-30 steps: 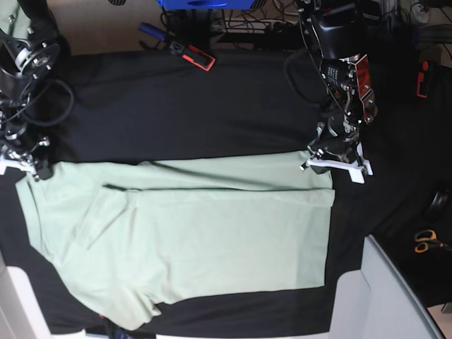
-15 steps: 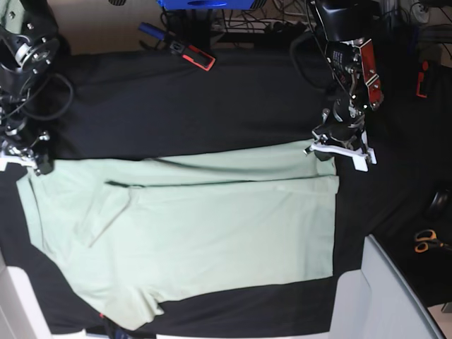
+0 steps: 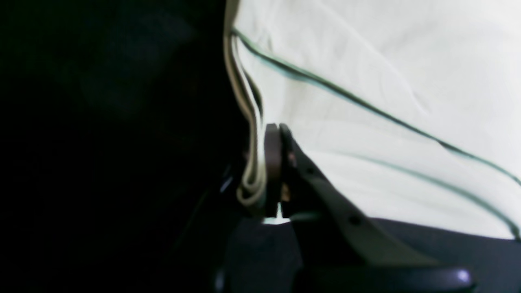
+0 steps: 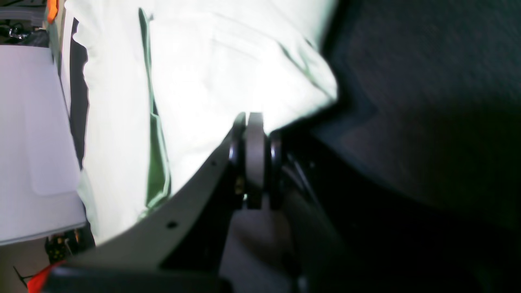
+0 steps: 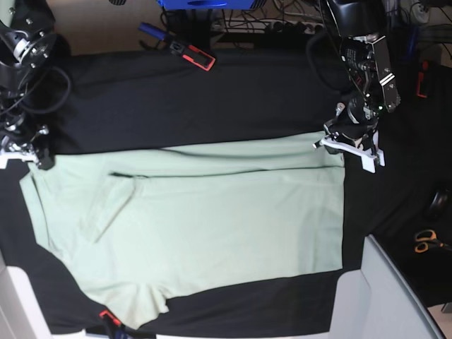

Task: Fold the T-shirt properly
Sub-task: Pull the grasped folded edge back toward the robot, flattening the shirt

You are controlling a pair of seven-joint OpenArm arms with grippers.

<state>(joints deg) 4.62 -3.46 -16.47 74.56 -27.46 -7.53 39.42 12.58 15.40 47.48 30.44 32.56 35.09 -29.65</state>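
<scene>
The pale mint-green T-shirt (image 5: 212, 219) lies spread across the black table cloth (image 5: 198, 106), with one sleeve folded in at the left. My left gripper (image 5: 344, 143) is shut on the shirt's upper right corner. In the left wrist view the left gripper (image 3: 280, 162) pinches the layered hem, and the T-shirt (image 3: 386, 81) stretches away from it. My right gripper (image 5: 32, 155) is shut on the upper left corner. Seen from the right wrist, the right gripper (image 4: 254, 158) clamps the edge of the T-shirt (image 4: 203, 61).
A red and black tool (image 5: 192, 55) and a blue object (image 5: 205, 3) lie at the table's far edge. Orange-handled scissors (image 5: 426, 241) rest at the right. A pale grey panel (image 5: 395, 296) stands at the lower right, another at the lower left corner (image 5: 14, 304).
Both grippers have moved slightly toward the far edge with the shirt's corners, the left one also outward. The top edge is now pulled straighter and wider, and the shirt lies flatter.
</scene>
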